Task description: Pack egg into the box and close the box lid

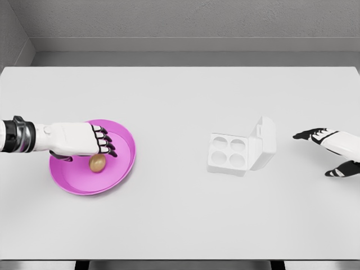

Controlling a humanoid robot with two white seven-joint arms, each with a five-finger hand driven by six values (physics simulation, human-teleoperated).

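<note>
A brown egg [97,163] lies in a shallow pink bowl [125,140] on the left of the white table. My left hand [93,147] hovers right over the egg, fingers still open and not yet around it, thumb on its left side; I cannot see firm contact. A white egg box [229,153] with several empty cups stands right of centre, its lid [264,142] propped open on the right side. My right hand [326,152] is at the right edge, fingers spread, holding nothing, apart from the box.
The white table [180,225] ends at a front edge near the bottom of the view, and a grey wall rises behind it.
</note>
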